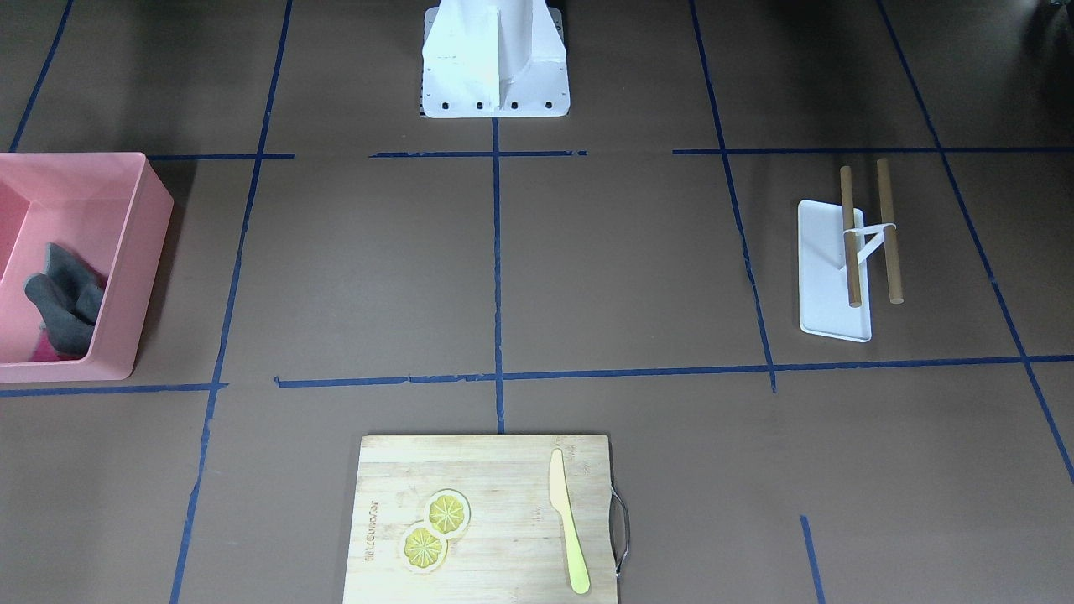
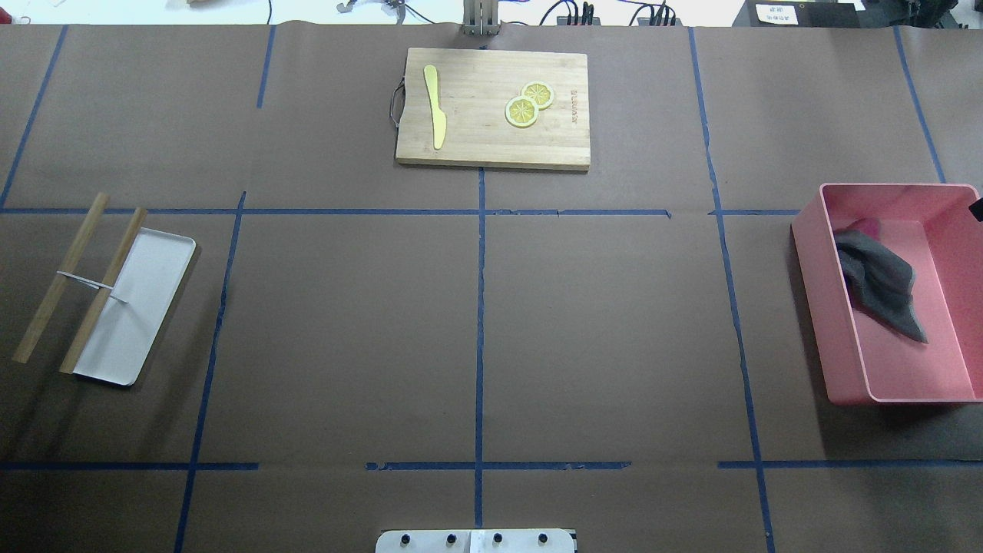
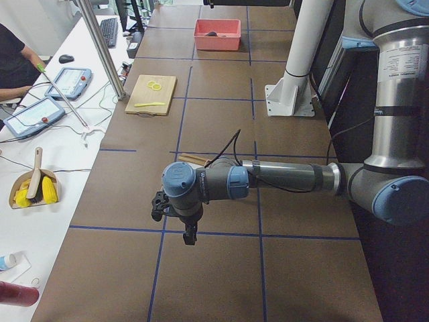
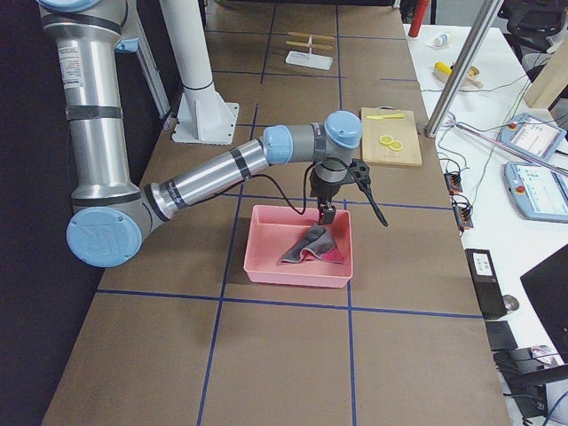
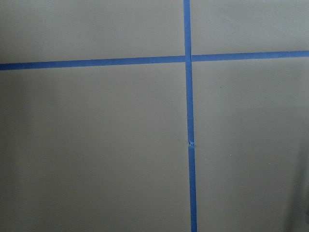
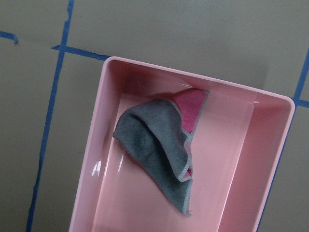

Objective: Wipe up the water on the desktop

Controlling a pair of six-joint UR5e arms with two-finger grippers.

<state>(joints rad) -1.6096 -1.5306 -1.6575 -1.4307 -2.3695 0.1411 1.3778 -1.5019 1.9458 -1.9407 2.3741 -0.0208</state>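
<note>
Across the whole scene spreads the brown desktop (image 2: 345,346), taped into blue rectangles, bearing at the robot's right a pink bin (image 2: 825,322) where a grey-and-pink cloth (image 2: 875,280) lies crumpled, with the right gripper (image 4: 327,215) hanging above it and the left gripper (image 3: 190,236) over bare desktop, both open and empty.

Matte desktop (image 2: 345,346), glossy plastic bin (image 6: 263,159) (fuzzy cloth (image 6: 154,135)).

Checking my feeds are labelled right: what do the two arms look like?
Left arm and right arm: silver-grey tubes, light blue joint caps, a loose black cable near each wrist. The left gripper and right gripper are black.
</note>
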